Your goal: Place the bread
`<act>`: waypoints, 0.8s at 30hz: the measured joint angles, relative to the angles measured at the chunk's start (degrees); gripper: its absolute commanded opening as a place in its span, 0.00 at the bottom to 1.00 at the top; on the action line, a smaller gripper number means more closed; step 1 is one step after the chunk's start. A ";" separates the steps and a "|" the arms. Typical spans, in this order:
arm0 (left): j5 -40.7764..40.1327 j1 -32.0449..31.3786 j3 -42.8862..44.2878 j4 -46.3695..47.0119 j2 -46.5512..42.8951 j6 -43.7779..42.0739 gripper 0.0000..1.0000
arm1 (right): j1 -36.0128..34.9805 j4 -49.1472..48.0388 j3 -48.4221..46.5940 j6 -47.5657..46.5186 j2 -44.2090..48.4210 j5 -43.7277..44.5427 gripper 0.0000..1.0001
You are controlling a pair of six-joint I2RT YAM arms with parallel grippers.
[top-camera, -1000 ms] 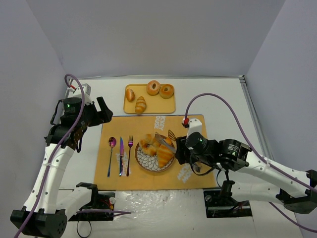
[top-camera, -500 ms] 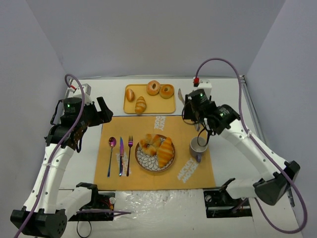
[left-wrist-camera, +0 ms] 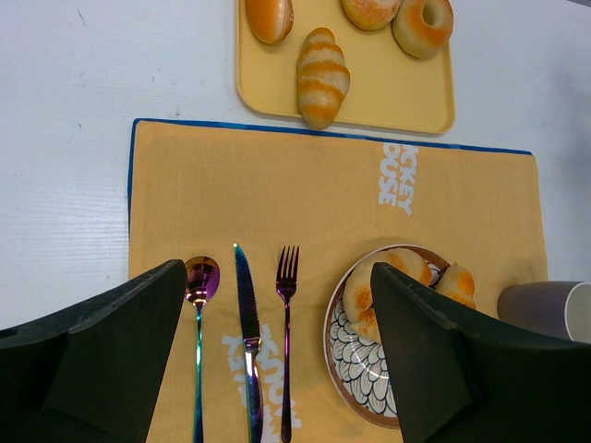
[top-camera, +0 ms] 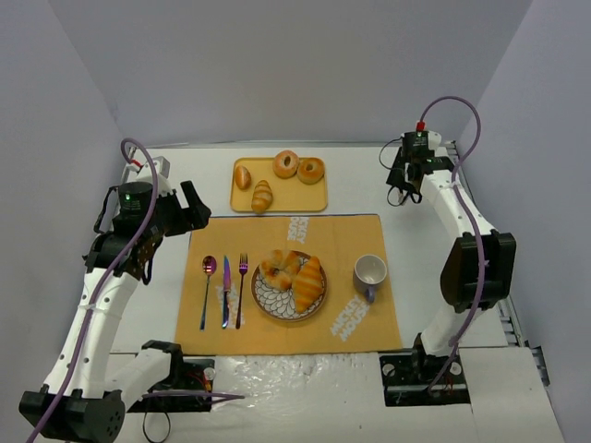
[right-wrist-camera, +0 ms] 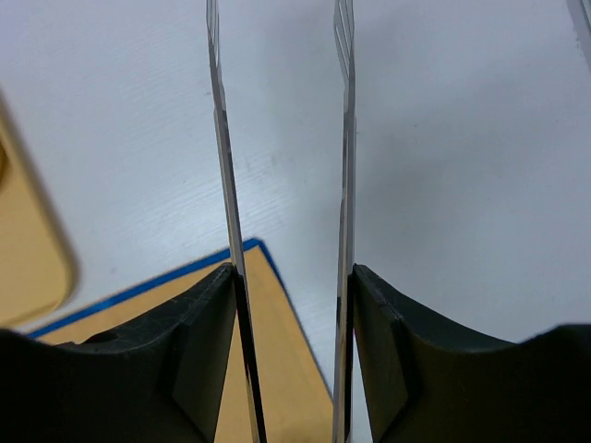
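Note:
Two golden bread pieces lie on the patterned plate in the middle of the orange placemat. More bread sits on the yellow tray behind it: a small roll, a striped roll and two ring-shaped pieces. My right gripper hangs over the bare table at the back right, shut on metal tongs whose blades stand apart with nothing between them. My left gripper is open above the mat's left part, over the cutlery.
A spoon, knife and fork lie side by side left of the plate. A white cup stands on the mat to the plate's right. Walls close the table at the back and both sides.
My right arm has swung from over the plate up to the back right corner, carrying the tongs away with nothing in them. The left arm has not moved.

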State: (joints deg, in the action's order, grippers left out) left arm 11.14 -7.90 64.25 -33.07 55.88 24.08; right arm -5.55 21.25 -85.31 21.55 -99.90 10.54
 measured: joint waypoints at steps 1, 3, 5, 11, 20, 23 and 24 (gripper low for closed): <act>0.00 0.00 0.00 -0.01 0.01 0.00 0.78 | 0.96 -0.64 -0.62 0.01 -1.84 -0.12 0.50; 0.00 0.00 0.00 0.02 0.02 0.00 0.78 | 2.45 -1.61 -2.01 0.03 -5.47 -0.48 0.50; 0.00 0.00 0.00 0.03 0.02 0.00 0.78 | 3.54 -2.28 -3.74 0.07 -8.84 -0.91 0.51; 0.00 0.00 0.00 0.03 0.02 0.00 0.78 | 5.11 -3.76 -9.55 0.23 -16.87 -2.10 0.55; -0.02 0.00 0.00 0.03 0.19 0.00 0.78 | 5.15 -4.52 -11.68 0.58 -23.51 -3.24 0.61; 0.00 0.00 0.00 0.01 0.25 0.00 0.78 | 5.15 -4.52 -11.68 0.67 -24.49 -3.28 0.63; 0.00 0.00 0.00 0.01 0.28 0.00 0.78 | 5.15 -4.52 -11.68 0.69 -24.57 -3.28 0.64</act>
State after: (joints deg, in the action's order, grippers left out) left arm 11.14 -7.90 64.25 -33.06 56.16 24.08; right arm -0.40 16.73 -96.99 22.24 -124.47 7.27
